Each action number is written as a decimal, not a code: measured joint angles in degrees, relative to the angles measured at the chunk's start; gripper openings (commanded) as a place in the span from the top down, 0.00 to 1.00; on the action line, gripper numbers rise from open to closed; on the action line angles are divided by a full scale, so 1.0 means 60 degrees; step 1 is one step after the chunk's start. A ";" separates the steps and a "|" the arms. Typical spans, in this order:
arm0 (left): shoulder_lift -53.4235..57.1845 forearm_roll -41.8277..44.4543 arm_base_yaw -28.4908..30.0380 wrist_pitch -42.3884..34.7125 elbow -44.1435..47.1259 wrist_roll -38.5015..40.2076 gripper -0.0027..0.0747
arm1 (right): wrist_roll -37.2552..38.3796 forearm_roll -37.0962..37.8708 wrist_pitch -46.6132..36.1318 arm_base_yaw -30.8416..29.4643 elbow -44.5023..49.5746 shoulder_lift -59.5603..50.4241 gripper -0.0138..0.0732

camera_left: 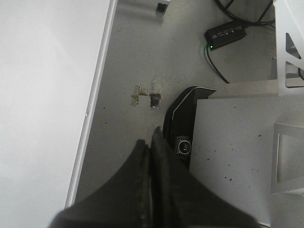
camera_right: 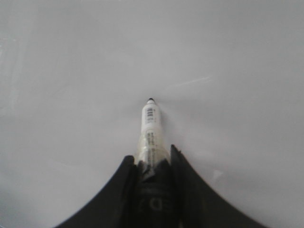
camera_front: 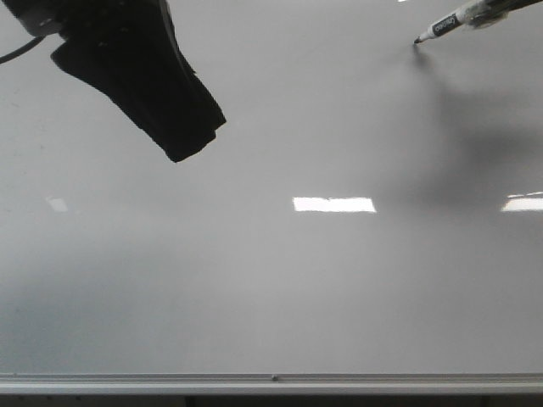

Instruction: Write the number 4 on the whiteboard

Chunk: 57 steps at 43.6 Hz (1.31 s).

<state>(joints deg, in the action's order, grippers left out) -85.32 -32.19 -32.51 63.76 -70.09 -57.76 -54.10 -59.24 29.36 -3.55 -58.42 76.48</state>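
gripping marker [camera_right: 151, 130] | right gripper [camera_right: 152, 159] over whiteboard [camera_front: 254, 280] | left gripper [camera_left: 151, 142] clenched

Your left gripper [camera_front: 182, 140] hangs over the whiteboard's [camera_front: 271, 297] far left; centre, near side and right lie unobstructed.

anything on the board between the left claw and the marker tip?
Nothing. In the front view the whiteboard is bare between the left claw and the marker tip: no ink, only shadow and glare lower down.
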 measured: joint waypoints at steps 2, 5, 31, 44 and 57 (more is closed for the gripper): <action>0.0000 0.0000 0.0000 0.0000 0.0000 0.0000 0.99 | 0.0000 -0.0015 0.0038 0.0000 -0.0006 0.0059 0.91; 0.0000 0.0000 0.0000 0.0000 0.0000 0.0000 0.99 | 0.0000 -0.0015 0.0082 0.0000 -0.0023 0.0079 0.91; 0.0000 0.0000 0.0000 0.0000 0.0000 0.0000 0.99 | 0.0067 0.0399 0.0960 0.1100 0.0054 0.1189 0.91; 0.0000 0.0000 0.0000 0.0000 0.0000 0.0000 0.99 | 0.0970 0.1389 0.1413 0.0330 0.0054 0.1131 0.91; 0.0000 0.0000 0.0000 -0.0020 0.0000 0.0000 0.99 | 0.1720 0.2601 0.1500 -0.1310 0.0054 0.0460 0.91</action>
<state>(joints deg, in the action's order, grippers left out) -85.32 -32.19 -32.51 63.64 -70.09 -57.76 -43.77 -43.63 38.36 -11.41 -58.10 79.24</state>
